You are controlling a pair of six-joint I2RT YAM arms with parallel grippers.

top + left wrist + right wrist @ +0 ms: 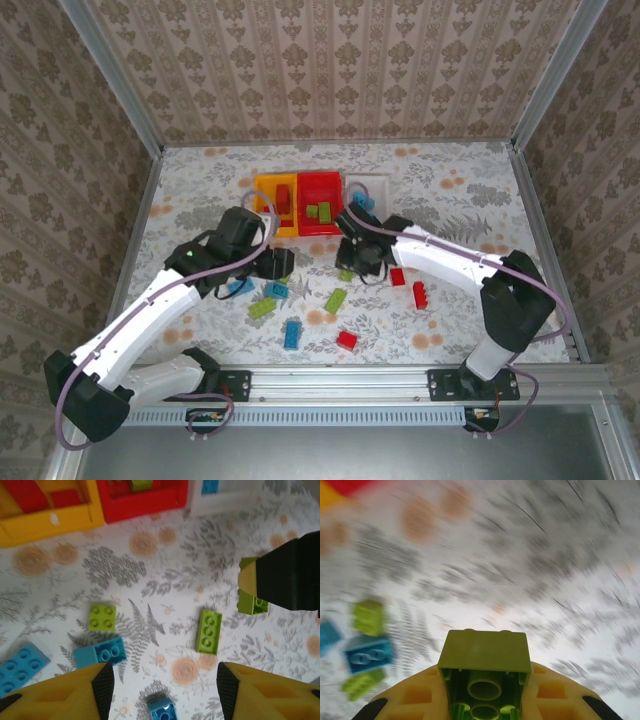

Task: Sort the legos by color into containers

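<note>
Right fingers [415, 697] are clamped on a lime green brick [485, 662], held near the tabletop's [470, 200] centre, just on the near side of the red bin [320, 175]; it has been lifted clear. Left fingers [75, 695] are set roughly half apart with nothing gripped, hung over loose pieces left of centre. Task is judged partway done. Three bins are lined up side by side toward the far edge: red bricks [284, 200] are seen in the yellow-orange bin [275, 178], green bricks [320, 212] in the red bin, and light blue bricks [362, 203] in the white bin [370, 176]. Colour mapping is thus fixed, and the held brick is presumably meant for the red bin. About nine pieces are left between the bins and the near edge: loose blue bricks [292, 332] and loose green bricks [336, 299] around centre and left, loose red bricks [419, 294] right of centre.
</note>
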